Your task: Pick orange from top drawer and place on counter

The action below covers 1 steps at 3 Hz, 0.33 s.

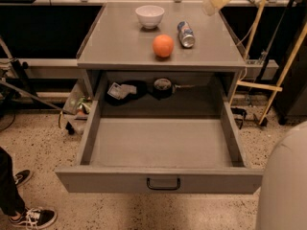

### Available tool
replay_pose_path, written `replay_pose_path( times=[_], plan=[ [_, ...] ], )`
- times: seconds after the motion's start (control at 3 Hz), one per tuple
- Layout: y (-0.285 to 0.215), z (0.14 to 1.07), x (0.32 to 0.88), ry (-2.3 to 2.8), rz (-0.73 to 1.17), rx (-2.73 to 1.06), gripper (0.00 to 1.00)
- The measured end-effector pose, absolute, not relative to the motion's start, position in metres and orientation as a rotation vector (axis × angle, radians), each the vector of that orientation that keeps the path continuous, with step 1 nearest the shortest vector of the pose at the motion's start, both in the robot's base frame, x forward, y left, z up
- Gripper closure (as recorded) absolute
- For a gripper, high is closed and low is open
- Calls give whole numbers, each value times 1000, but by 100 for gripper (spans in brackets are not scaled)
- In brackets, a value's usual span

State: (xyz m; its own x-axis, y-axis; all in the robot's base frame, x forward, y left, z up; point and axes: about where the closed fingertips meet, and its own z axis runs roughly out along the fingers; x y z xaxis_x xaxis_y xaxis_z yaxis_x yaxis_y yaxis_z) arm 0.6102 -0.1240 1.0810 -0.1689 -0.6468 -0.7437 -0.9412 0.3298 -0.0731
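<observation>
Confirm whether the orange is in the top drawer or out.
Out: the orange sits on the counter beside the can; the top drawer stands open. The hand is above the counter's back right corner.

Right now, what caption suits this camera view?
Orange sits on counter, top drawer pulled open, gripper hovering above the counter's back-right corner.

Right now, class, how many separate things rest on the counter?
3: a white bowl at the back, the orange in front of it, a drink can lying right of the orange. The gripper hangs above the back right corner of the counter; nothing looks hidden.
</observation>
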Motion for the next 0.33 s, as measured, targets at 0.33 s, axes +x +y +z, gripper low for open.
replay_pose_path(
  times=[0.33],
  plan=[
    [-121,1083,618,1890,535,-1376,0]
  ],
)
